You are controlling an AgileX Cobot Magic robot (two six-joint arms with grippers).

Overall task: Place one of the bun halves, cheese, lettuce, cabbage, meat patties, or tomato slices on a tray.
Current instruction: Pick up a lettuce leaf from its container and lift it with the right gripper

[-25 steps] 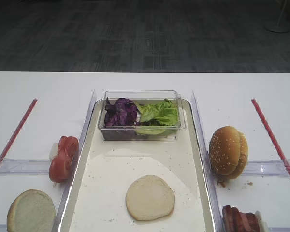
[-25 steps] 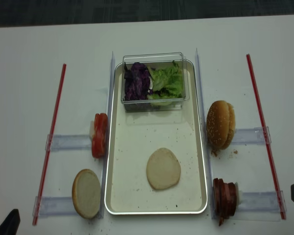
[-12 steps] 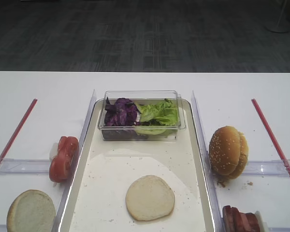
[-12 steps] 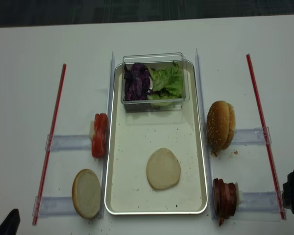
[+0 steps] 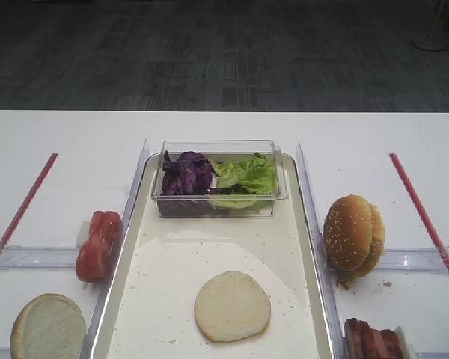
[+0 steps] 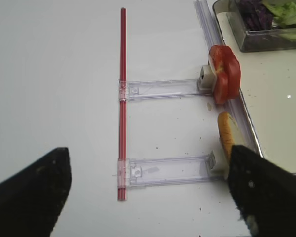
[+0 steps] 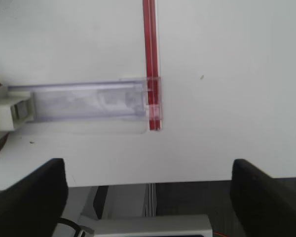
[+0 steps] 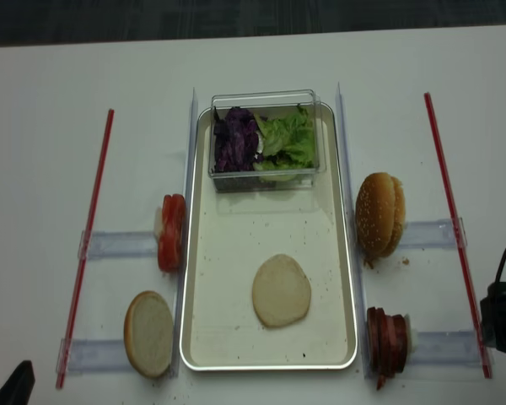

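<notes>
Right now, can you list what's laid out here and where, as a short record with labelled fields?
tray: centre of the table, crumbs on it
on tray: one flat bun half; clear box at the far end
in box: cabbage on the left, lettuce on the right
left of tray: tomato slices; another bun half
right of tray: sesame bun tops; meat patties
right gripper: open, empty, over the table's right edge
left gripper: open, empty
</notes>
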